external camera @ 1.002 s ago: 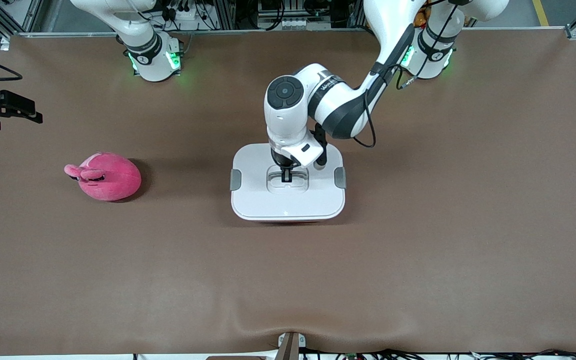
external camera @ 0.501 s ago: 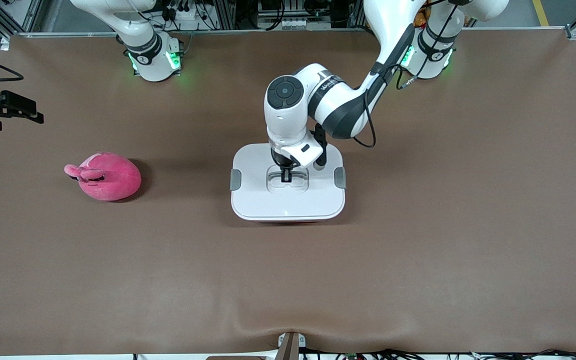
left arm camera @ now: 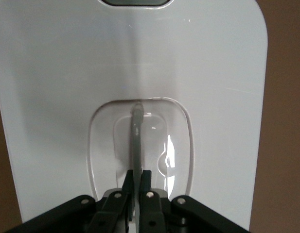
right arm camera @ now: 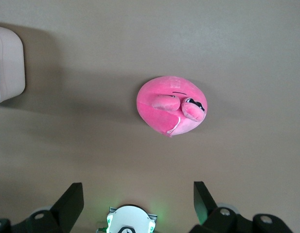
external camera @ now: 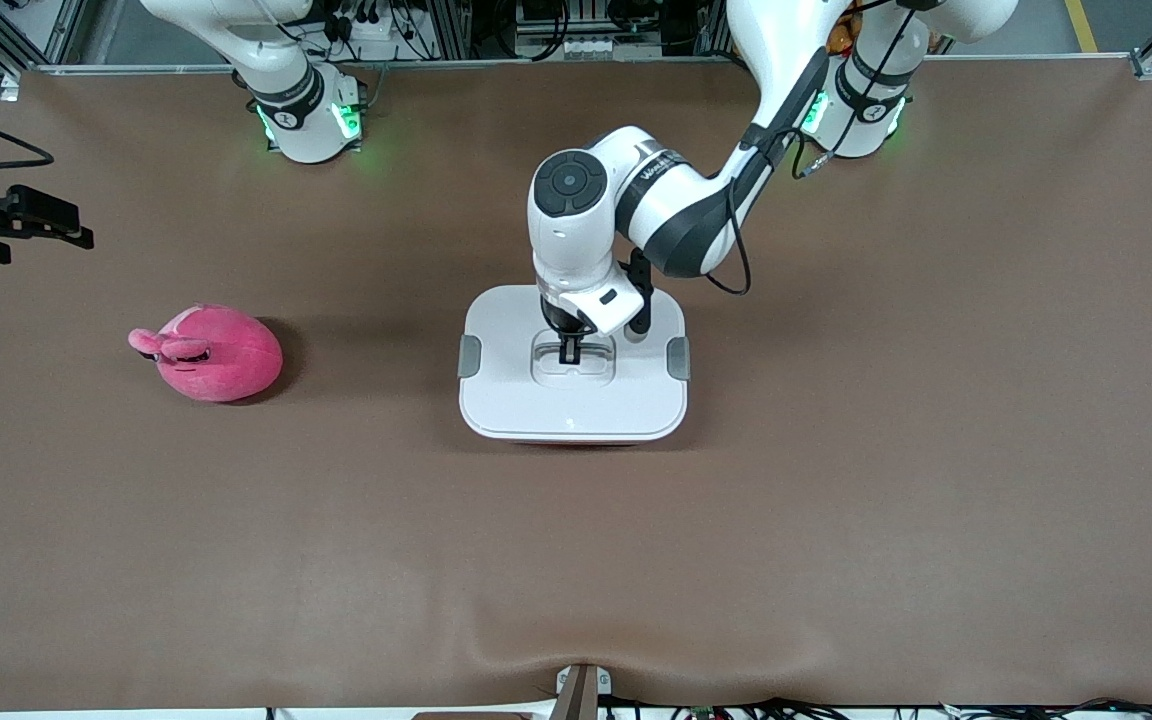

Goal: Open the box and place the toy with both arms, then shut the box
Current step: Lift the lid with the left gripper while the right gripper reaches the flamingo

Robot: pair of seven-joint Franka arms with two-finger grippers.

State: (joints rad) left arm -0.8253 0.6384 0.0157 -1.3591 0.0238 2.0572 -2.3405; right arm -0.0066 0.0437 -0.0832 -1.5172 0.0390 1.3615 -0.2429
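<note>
The box (external camera: pixel 573 365) sits in the middle of the desk (external camera: pixel 836 500) with its white lid (left arm camera: pixel 140 63) on. The left end effector (external camera: pixel 570 352) reaches down into the dip in the lid and is clenched on the thin handle (left arm camera: pixel 136 141) there. The toy (external camera: pixel 208 353) lies on the desk, well apart from the box, toward the right arm's end. The right end effector (right arm camera: pixel 137 204) hangs over the desk near the toy with its fingers spread wide and nothing in them.

The job looks like it is just starting. The lid is grabbed but the box is not open yet. The toy must still be picked up, put inside, and the lid shut.

The lid hides the inside of the box. In the front view, only a dark bit of the right end effector shows at the edge.
</note>
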